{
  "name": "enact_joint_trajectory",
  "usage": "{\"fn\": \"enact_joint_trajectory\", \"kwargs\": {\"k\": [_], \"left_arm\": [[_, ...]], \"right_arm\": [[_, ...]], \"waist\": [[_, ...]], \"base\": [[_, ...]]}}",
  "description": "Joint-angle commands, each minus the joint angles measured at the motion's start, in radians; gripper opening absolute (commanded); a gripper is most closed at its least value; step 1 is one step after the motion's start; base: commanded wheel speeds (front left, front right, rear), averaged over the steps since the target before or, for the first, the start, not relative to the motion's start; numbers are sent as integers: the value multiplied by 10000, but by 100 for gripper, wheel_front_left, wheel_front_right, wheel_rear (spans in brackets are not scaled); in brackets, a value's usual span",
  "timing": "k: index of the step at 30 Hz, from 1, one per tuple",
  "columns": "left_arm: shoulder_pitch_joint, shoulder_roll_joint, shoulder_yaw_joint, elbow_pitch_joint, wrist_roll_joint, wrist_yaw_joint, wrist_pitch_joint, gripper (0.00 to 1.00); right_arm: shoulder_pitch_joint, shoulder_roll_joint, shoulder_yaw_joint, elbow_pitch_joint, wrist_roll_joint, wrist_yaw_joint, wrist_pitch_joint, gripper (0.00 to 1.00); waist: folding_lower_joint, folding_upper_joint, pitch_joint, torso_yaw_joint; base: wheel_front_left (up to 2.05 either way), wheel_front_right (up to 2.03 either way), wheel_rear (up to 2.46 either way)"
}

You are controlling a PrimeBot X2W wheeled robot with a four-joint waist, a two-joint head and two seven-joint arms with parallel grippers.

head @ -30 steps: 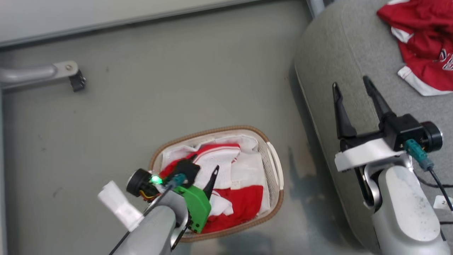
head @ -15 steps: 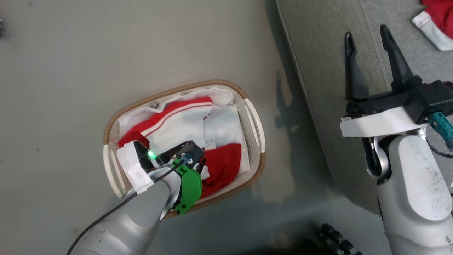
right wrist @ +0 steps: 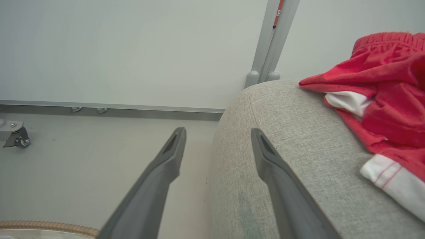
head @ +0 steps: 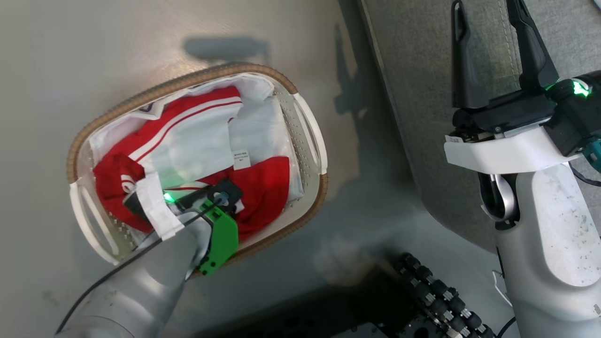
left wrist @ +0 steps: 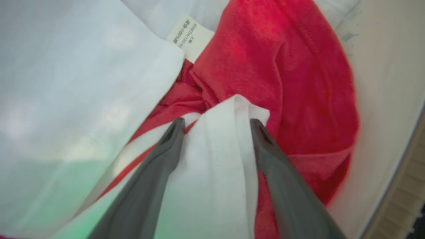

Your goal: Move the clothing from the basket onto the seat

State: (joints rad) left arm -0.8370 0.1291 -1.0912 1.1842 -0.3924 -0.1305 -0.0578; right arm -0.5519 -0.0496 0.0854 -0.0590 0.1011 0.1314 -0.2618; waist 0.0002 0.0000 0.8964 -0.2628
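**A:** What is the left arm (head: 136,286) wearing at its wrist?
**B:** A green bracket (head: 219,237), a white wrap (head: 155,213) and a black cable (head: 110,272); a green lamp (head: 167,197) is glowing beside them.
**A:** And the right?
**B:** Its speckled pale forearm (head: 558,249) is carrying a white plate (head: 502,152); the right gripper (right wrist: 218,131) is showing long dark grey fingers (right wrist: 159,172).

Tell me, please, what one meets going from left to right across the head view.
basket holding clothing → floor → seat

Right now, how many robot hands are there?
2. The left hand is down in the basket, open among the clothing. The right hand is open at the edge of the seat.
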Motion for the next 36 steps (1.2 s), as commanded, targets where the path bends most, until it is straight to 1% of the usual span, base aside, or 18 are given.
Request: {"fn": "enact_joint_trajectory", "kwargs": {"k": [1, 7, 8, 9, 10, 11, 12, 16, 21, 28, 32, 36], "left_arm": [[-241, 181, -25, 144, -12, 2, 19, 100], [-435, 276, 23, 621, -124, 285, 151, 100], [-444, 272, 40, 668, -147, 338, 167, 90], [-444, 268, 63, 695, -169, 383, 159, 72], [-434, 257, 90, 725, -220, 425, 130, 35], [-427, 243, 106, 737, -233, 438, 92, 6], [-441, 222, 125, 749, -273, 474, 32, 0], [-485, 74, 202, 721, -396, 494, -403, 0], [-419, -40, 446, 499, -752, 335, -1295, 0], [-394, 219, 608, -128, -903, 186, -1972, 0], [-255, 389, 883, -980, -1042, 223, -2085, 0], [137, 713, 1445, -2630, -1026, 478, -2074, 0]], "right_arm": [[-112, -17, 46, -74, 75, -14, -48, 100], [-43, -17, 216, -159, 135, -14, -48, 100], [-31, -19, 230, -157, 147, -14, -48, 100], [-25, -19, 247, -152, 161, -14, -48, 100], [-20, -17, 267, -143, 171, -14, -48, 100], [-19, -19, 274, -133, 159, -14, -48, 100], [-21, -20, 277, -120, 150, -14, -48, 100], [31, -19, 251, -51, 89, -14, -48, 100], [142, -22, 295, 97, -3, -14, -48, 100], [467, -23, 156, 461, -386, -14, -48, 100], [778, -25, -22, 757, -681, -14, -48, 100], [1131, -29, -266, 1082, -985, -14, -49, 100]], "waist": [[-2, 0, 344, -306], [-2, 0, 418, -345], [-2, 0, 413, -345], [-2, 0, 408, -342], [-2, 0, 395, -335], [-2, 0, 380, -327], [-2, 0, 352, -310], [-2, 0, 145, -196], [-2, 0, -342, 34], [-2, 0, -1403, 529], [-2, 0, -2216, 910], [-2, 0, -3180, 1334]], "base": [[0, 0, 0], [0, 0, 0], [0, 0, 0], [0, 0, 0], [0, 0, 0], [0, 0, 0], [0, 0, 0], [0, 0, 0], [0, 0, 0], [0, 0, 0], [0, 0, 0], [0, 0, 0]]}}
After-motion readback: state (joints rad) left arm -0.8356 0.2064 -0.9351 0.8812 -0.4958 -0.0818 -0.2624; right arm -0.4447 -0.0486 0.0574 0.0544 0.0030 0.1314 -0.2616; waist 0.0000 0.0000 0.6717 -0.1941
